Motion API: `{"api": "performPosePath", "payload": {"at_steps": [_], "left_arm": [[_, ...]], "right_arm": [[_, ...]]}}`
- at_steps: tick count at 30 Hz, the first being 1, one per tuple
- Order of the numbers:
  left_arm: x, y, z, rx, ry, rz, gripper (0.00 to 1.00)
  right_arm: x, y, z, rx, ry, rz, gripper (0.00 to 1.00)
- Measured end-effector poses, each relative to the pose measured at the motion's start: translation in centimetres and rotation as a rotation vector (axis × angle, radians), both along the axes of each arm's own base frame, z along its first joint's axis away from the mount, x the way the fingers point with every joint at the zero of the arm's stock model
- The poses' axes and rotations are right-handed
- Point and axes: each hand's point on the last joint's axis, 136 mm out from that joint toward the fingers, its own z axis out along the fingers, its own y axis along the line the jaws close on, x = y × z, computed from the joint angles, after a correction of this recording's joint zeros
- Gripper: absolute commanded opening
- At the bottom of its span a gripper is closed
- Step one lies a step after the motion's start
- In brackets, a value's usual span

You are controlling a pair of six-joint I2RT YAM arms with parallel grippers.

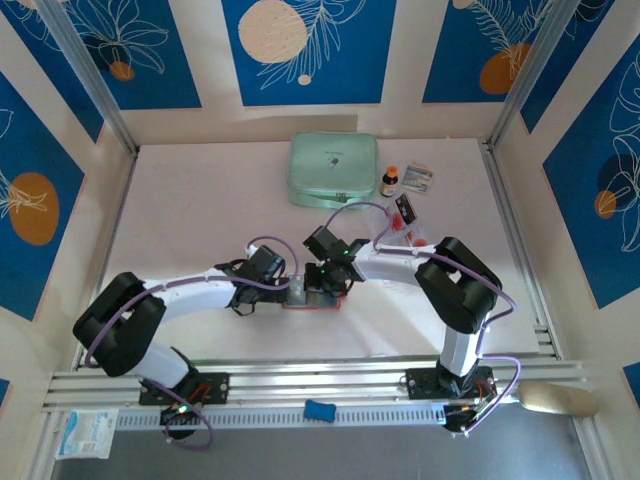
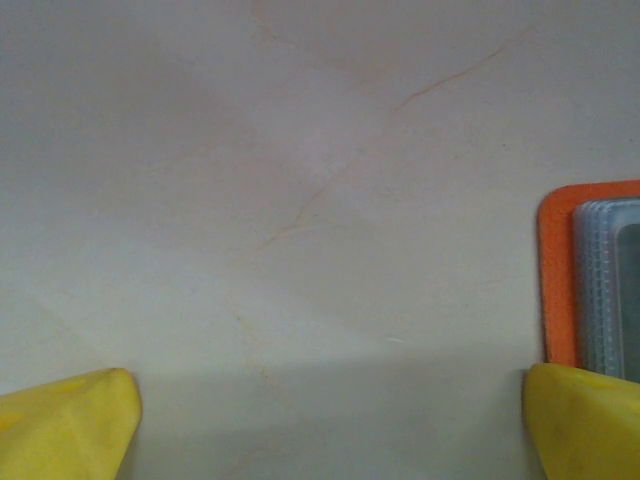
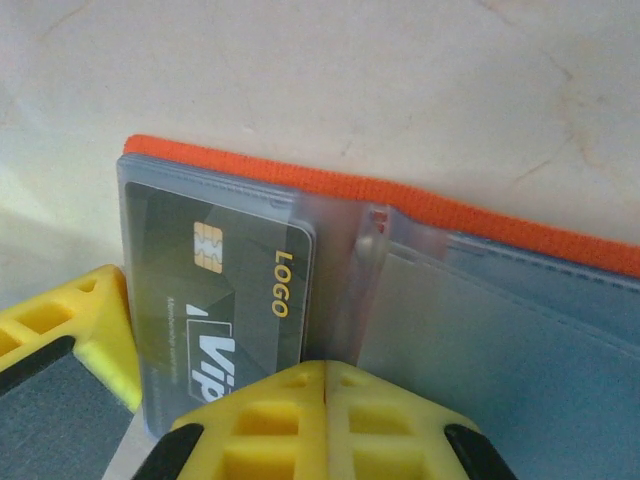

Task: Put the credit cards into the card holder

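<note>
My counter (image 1: 200, 220) is pale, faintly veined. Cream walls (image 1: 405, 60) around me carry blue panels (image 1: 345, 70) of white leaves and orange discs; metal rails (image 1: 320, 378) in front.

In the top view the card holder (image 1: 305, 304) lies mostly hidden under the left gripper (image 1: 295, 290) and the right gripper (image 1: 325, 285); an orange edge and part of its grey face show. The print on the small packet (image 1: 420, 178) and the label on the little bottle (image 1: 390, 181) are too small to read. In the left wrist view the frame's right edge cuts the card holder off. In the right wrist view 1 dark credit card (image 3: 230, 290) sits in a clear sleeve (image 3: 140, 200), its lower end hidden behind a yellow fingertip (image 3: 325, 410). Whether the right gripper pinches the sleeve cannot be told.
</note>
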Motion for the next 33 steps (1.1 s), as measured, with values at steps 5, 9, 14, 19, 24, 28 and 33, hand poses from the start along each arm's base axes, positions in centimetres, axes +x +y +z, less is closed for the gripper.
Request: {"api": "performPosePath", "payload": {"at_steps": [5,9,14,19,24,28,33], "left_arm": [[0.0,-0.1,0.6,-0.018,-0.008,0.0,1.0],[0.5,-0.1,2.3,-0.062,-0.044,0.012,1.0],[1.2,0.4,4.8,-0.122,-0.103,0.042,1.0],[1.3,0.5,5.9,-0.154,-0.122,0.052,1.0],[1.1,0.2,6.1,-0.176,-0.114,0.042,1.0],[1.0,-0.3,6.1,-0.199,-0.105,0.029,1.0],[1.1,-1.0,6.1,-0.227,-0.1,0.015,1.0]], "right_arm": [[-0.2,0.1,0.0,-0.005,-0.002,0.005,0.0],[-0.5,0.2,0.3,-0.004,-0.004,0.015,0.0],[-0.3,-0.1,2.6,0.019,-0.043,0.011,0.0],[0.0,-1.2,4.7,0.053,-0.087,-0.014,0.0],[-0.2,-3.3,4.9,0.039,-0.101,-0.048,0.0],[-0.6,-4.5,4.5,0.022,-0.102,-0.061,0.0],[-1.0,-4.8,4.0,0.012,-0.098,-0.056,0.0]]}}
